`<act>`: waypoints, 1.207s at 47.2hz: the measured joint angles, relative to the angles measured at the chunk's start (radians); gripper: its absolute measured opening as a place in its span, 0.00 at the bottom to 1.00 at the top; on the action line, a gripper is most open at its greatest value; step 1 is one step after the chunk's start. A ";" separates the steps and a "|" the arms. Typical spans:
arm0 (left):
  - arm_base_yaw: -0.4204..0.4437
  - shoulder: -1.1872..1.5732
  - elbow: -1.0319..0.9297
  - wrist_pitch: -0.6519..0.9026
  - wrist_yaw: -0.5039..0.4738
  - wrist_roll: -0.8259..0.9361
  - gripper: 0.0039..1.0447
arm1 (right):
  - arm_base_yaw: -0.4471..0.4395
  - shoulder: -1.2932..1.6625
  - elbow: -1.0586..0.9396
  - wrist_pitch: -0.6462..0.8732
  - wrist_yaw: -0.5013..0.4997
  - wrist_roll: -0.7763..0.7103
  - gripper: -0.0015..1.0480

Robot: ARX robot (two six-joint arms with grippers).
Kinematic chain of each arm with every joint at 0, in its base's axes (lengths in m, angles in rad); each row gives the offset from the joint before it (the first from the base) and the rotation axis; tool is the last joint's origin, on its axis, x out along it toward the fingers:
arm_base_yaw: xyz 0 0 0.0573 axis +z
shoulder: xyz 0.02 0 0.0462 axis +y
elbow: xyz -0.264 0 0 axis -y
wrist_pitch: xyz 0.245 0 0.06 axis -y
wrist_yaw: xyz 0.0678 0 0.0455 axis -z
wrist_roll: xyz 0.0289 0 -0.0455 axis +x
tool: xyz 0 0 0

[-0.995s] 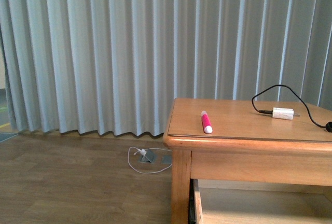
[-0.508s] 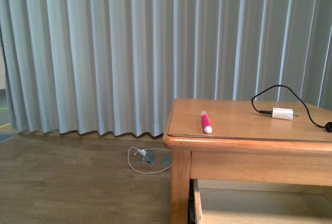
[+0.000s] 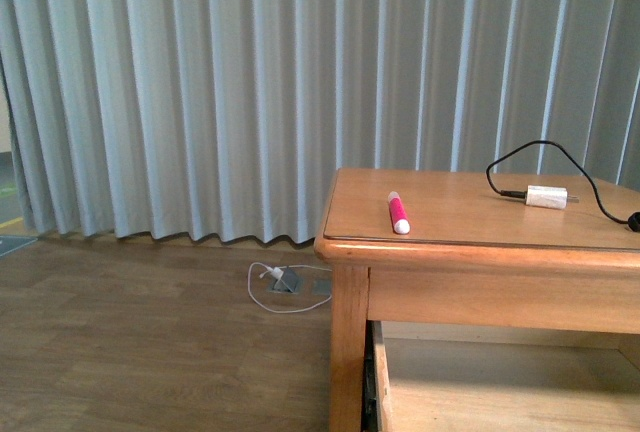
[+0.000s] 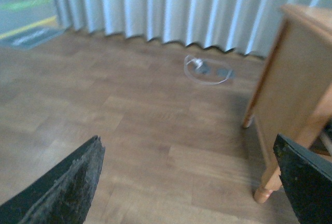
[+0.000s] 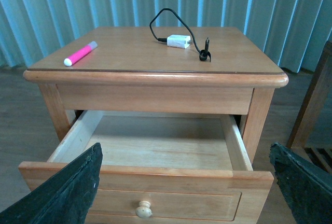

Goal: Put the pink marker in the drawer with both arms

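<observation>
The pink marker (image 3: 398, 212) lies on the wooden table top near its left front corner; it also shows in the right wrist view (image 5: 80, 54). The drawer (image 5: 150, 175) is pulled out below the table top, pale and empty inside, with a small round knob (image 5: 143, 211) on its front. Its inside shows at the bottom of the front view (image 3: 500, 382). My right gripper (image 5: 187, 182) is open, in front of the drawer and apart from it. My left gripper (image 4: 192, 182) is open over the wood floor, beside the table's leg (image 4: 270, 182). Neither arm shows in the front view.
A white plug adapter (image 3: 546, 197) with a black cable (image 3: 530, 172) lies on the table top (image 3: 480, 232) at the back right. Grey curtains (image 3: 200, 92) hang behind. A floor socket with a white cable (image 3: 285, 282) lies on the floor left of the table.
The front view has shifted slightly: the table and marker now sit a little higher in the picture. Nothing on the table has moved.
</observation>
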 joint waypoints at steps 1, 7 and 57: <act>-0.019 0.032 0.003 0.015 -0.048 -0.016 0.95 | 0.000 0.000 0.000 0.000 0.000 0.000 0.92; -0.055 0.236 0.047 0.130 -0.091 -0.038 0.95 | 0.000 0.000 0.000 0.000 0.000 0.000 0.92; -0.375 1.848 1.355 0.373 0.159 0.055 0.95 | 0.000 0.000 0.000 0.000 0.003 0.000 0.92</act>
